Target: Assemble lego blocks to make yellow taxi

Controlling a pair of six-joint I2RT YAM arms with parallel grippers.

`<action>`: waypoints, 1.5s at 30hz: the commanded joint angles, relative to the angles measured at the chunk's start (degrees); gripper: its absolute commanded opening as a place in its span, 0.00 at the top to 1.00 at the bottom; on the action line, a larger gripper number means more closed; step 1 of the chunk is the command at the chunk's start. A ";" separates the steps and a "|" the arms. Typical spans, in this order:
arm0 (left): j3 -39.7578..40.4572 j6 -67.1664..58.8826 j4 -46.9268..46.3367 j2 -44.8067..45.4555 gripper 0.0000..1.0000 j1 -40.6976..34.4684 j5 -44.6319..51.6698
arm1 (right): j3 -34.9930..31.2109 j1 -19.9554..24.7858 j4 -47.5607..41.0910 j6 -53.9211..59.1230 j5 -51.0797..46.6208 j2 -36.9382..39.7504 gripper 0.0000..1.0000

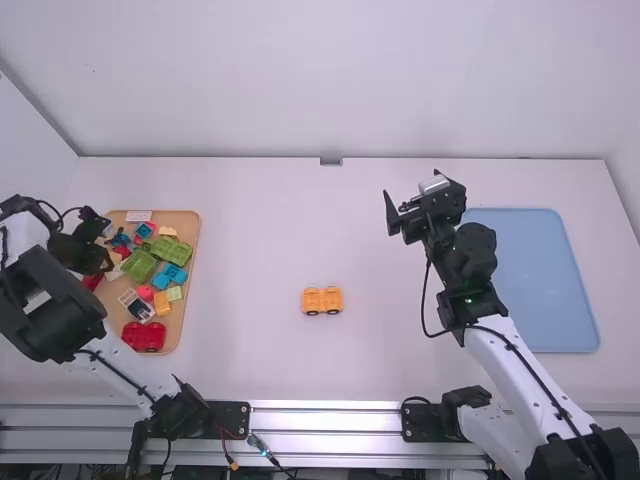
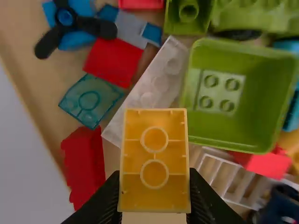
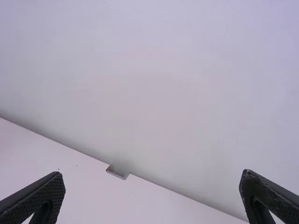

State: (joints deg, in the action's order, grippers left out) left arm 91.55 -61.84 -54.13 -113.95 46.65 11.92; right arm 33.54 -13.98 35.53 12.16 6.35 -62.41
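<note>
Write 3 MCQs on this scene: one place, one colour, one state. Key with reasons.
1. Where is the small orange vehicle base?
A) on the blue tray
B) on the table, between the trays
C) on the wooden tray

2. Colour of the block in the left gripper?
A) orange-yellow
B) green
C) white

3. State of the right gripper?
A) shut on a block
B) shut, empty
C) open, empty

Key:
1 B: the high view shows it on white tabletop, a tray off to each side.
2 A: the left wrist view shows it between the fingers.
3 C: the right wrist view shows fingers wide apart, nothing between them.
</note>
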 commanded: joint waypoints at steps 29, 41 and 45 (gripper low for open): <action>0.87 -27.50 -8.04 -0.59 0.98 -29.27 68.15 | 32.26 6.60 10.73 -16.68 57.35 -43.45 0.04; -7.41 15.43 40.30 -0.59 0.98 -47.52 77.94 | 38.62 1.90 10.71 -12.68 74.01 -47.10 0.10; -7.39 29.24 55.58 -0.59 0.98 -50.27 77.92 | 38.62 0.79 10.58 -12.17 73.07 -47.10 0.10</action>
State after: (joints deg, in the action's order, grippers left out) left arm 84.27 -47.88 -1.15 -113.95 -3.07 86.83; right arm 70.65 -13.17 45.91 -0.75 77.87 -108.84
